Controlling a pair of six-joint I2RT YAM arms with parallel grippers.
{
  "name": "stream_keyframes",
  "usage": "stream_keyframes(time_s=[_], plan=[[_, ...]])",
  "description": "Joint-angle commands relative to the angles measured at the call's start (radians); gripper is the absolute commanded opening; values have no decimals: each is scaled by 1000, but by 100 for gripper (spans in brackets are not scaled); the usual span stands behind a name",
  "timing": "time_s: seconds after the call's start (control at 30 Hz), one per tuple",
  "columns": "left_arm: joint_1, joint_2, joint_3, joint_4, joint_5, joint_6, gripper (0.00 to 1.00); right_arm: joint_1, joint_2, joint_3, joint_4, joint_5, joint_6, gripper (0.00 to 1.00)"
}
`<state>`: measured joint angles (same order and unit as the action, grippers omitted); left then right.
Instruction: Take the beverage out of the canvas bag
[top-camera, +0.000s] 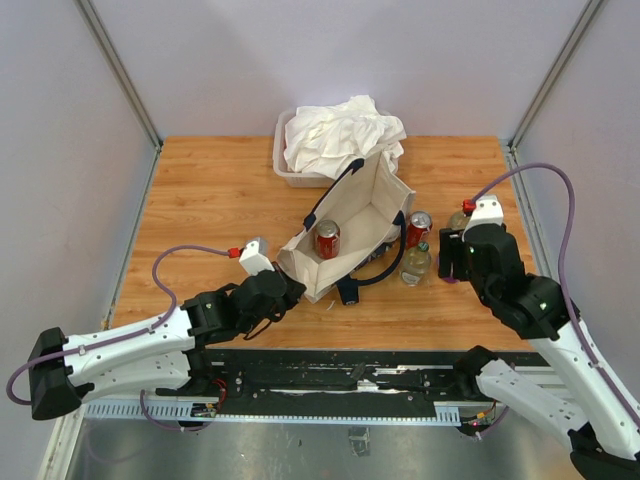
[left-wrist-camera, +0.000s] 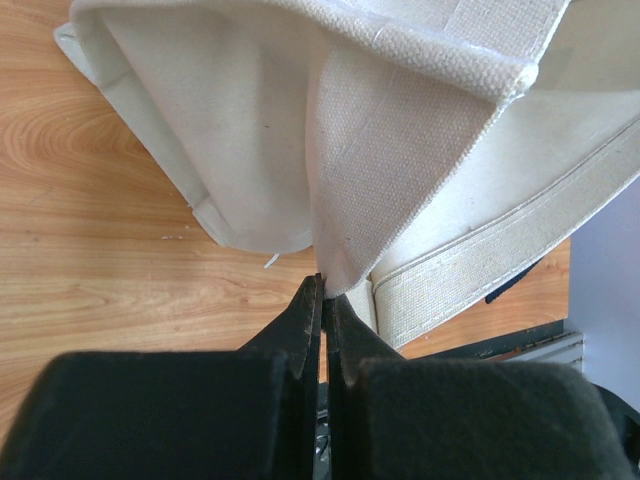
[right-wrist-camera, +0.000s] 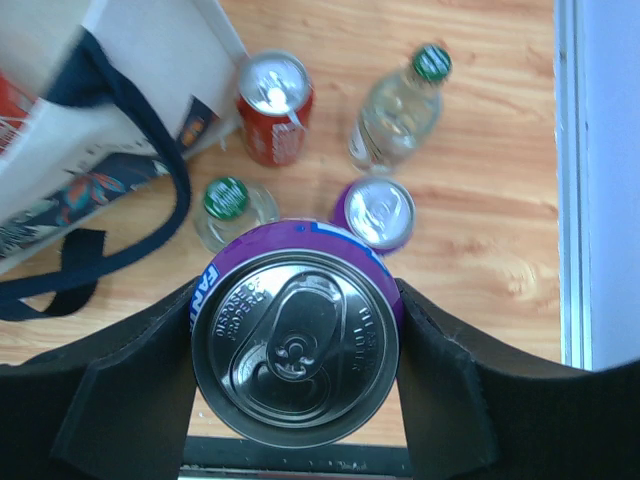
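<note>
The left pincer (left-wrist-camera: 323, 300) is pressed together on a fold of the bag (left-wrist-camera: 400, 150), pinching its cloth at the corner nearest that arm and holding it up off the desk (left-wrist-camera: 100, 290). The right pincer (right-wrist-camera: 295, 360) is clamped on a purple can (right-wrist-camera: 295, 330), one finger on each side of it. This can is outside the bag, which lies ahead and to the left of this pincer; the can hangs above the desk.

Just ahead of the right pincer stand a second purple can (right-wrist-camera: 378, 212), two bottles (right-wrist-camera: 400, 110) and, farther ahead, the other red can (right-wrist-camera: 274, 105), all on the desk and close together beside the bag.

From above, a red can (top-camera: 327, 240) stands upright inside the open bag, just beyond the left pincer (top-camera: 288, 292).

By my reading the job is mostly done: several drinks are out and one more is in the right pincer's grip. What seems left is to set the purple can down among the others and lift out the red can.
</note>
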<state>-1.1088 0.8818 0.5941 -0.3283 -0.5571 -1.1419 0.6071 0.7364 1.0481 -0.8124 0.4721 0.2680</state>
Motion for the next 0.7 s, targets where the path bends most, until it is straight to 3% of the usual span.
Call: stream_keyframes(time_s=[0.0,0.3,0.67], plan=[[-3,-23,-13,-57,-45,-10,0,7,-58,-53,-33,112,111,1],[-2,-48,-7,-84,-51,-19,1,7,-126,-320,33,61,288,1],[-2,-49,2,-99,-56,-22,3,-7,12,-440,222,37,325,1]])
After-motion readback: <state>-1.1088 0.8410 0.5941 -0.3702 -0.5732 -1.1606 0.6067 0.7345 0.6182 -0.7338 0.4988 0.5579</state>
